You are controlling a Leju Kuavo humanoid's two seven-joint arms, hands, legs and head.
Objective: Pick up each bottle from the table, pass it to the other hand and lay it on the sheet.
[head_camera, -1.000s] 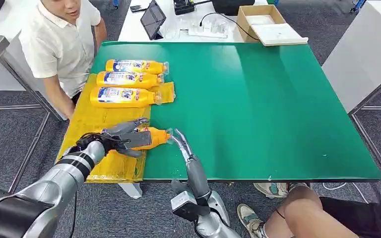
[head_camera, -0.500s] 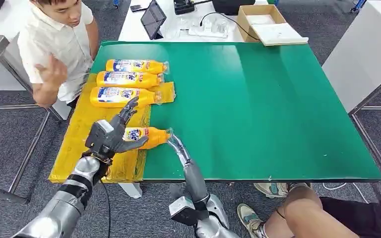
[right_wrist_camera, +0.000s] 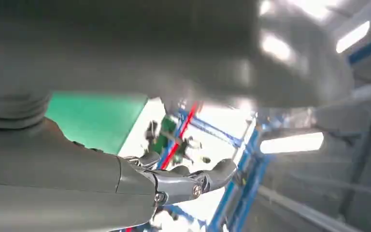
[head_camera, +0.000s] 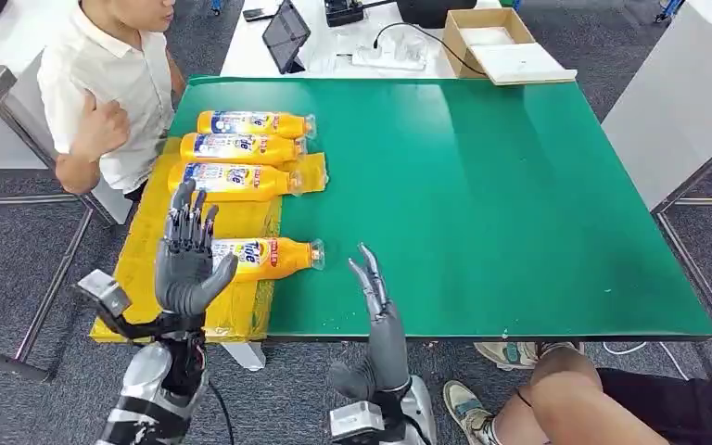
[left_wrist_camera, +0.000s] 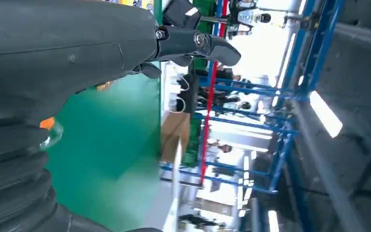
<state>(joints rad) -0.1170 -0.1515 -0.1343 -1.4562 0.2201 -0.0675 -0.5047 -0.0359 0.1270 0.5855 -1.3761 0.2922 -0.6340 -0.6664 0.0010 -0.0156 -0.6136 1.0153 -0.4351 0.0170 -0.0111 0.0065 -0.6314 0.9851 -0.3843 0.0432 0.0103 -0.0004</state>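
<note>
Left hand is raised at the near edge of the sheet, fingers spread, holding nothing. Right hand stands just off the near edge of the green surface, fingers extended, likewise empty. The nearest bottle lies just beyond and right of the left hand, long axis across, cap toward the right hand, body partly off the sheet. Three more bottles lie parallel farther back. No bottle is visible off the sheet; task judged near complete.
</note>
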